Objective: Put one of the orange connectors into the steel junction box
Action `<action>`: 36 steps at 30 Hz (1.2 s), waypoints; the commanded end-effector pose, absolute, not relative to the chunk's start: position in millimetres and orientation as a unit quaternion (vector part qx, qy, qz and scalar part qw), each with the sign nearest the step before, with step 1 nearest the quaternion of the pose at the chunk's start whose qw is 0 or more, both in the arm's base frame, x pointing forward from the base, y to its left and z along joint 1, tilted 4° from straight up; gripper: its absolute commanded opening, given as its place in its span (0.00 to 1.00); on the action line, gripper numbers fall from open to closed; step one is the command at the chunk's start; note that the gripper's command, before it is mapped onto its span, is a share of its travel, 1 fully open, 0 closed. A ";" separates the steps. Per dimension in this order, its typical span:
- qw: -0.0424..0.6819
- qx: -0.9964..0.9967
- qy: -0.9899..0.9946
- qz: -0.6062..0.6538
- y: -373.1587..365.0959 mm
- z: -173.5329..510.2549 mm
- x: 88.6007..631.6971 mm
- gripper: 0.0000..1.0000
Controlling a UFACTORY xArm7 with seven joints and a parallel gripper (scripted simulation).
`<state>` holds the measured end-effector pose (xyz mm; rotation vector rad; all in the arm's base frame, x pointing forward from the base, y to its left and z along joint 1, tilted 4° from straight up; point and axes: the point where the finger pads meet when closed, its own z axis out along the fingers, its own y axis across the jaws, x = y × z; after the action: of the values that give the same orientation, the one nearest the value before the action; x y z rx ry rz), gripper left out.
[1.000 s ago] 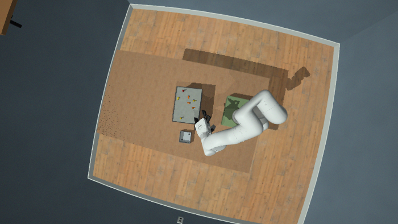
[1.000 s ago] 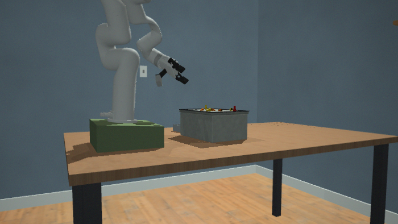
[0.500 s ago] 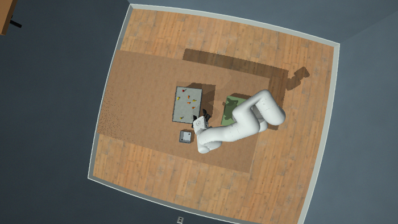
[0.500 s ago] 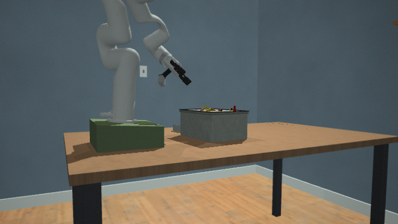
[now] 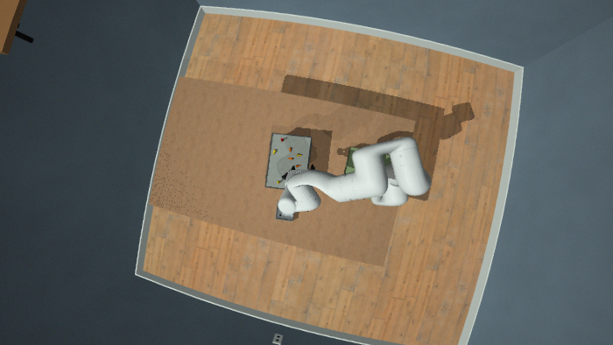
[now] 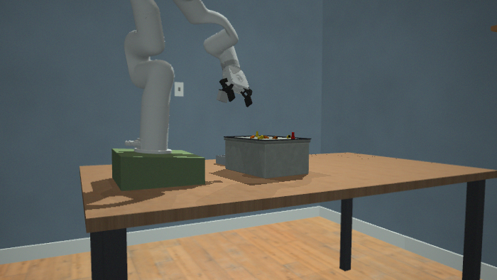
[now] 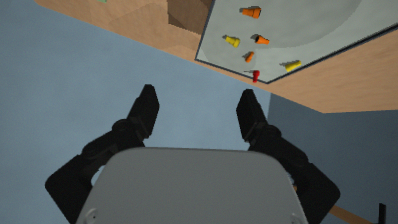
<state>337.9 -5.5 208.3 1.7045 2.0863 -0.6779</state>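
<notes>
Fingers wide apart; only top and exterior views show junction box.

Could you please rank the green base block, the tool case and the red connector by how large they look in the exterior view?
1. Green base block, though it stands nearer the camera.
2. Tool case, somewhat smaller.
3. Red connector, a tiny speck on the case's lid.

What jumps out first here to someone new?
The big white seven-joint arm on its green block base dominates, bending over the wooden table. Its black claw hangs open and empty, well above the grey tool case. Next come the small orange, yellow and red wire connectors scattered on the case's pale lid.
</notes>
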 end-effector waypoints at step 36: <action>0.018 0.967 0.251 0.026 -143.4 254.3 428.6 1.00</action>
<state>427.5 -142.6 252.3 3.0063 0.7842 0.0719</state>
